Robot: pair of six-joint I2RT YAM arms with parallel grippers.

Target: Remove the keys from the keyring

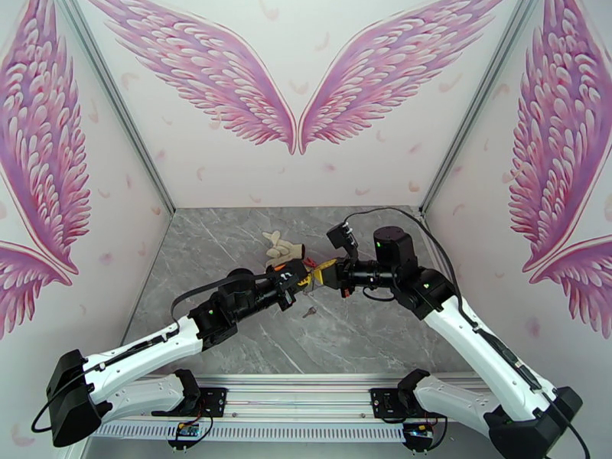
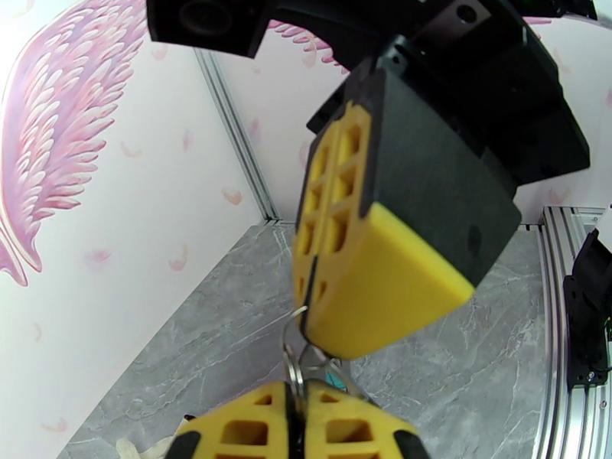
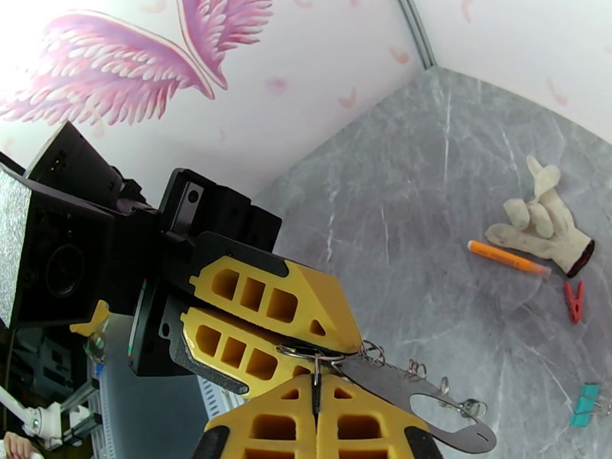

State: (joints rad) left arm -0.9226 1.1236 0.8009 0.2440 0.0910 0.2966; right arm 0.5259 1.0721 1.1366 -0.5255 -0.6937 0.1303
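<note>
My two grippers meet tip to tip above the middle of the table, the left gripper (image 1: 300, 281) against the right gripper (image 1: 316, 277). In the right wrist view the left gripper (image 3: 333, 352) is shut on a small silver ring (image 3: 304, 350). My right gripper (image 3: 315, 385) is shut on a thin metal piece just below that ring. The keyring (image 3: 382, 380), a dark flat oval loop, hangs out sideways from the fingertips. Small silver rings of the keys (image 3: 417, 369) sit along its upper edge. One loose key (image 1: 308, 312) lies on the table below the grippers.
A white glove (image 3: 547, 223), an orange pen-like stick (image 3: 506, 256), a red clip (image 3: 574, 300) and a teal clip (image 3: 587, 403) lie on the grey marble table (image 1: 229, 239). Winged walls close in the back and both sides.
</note>
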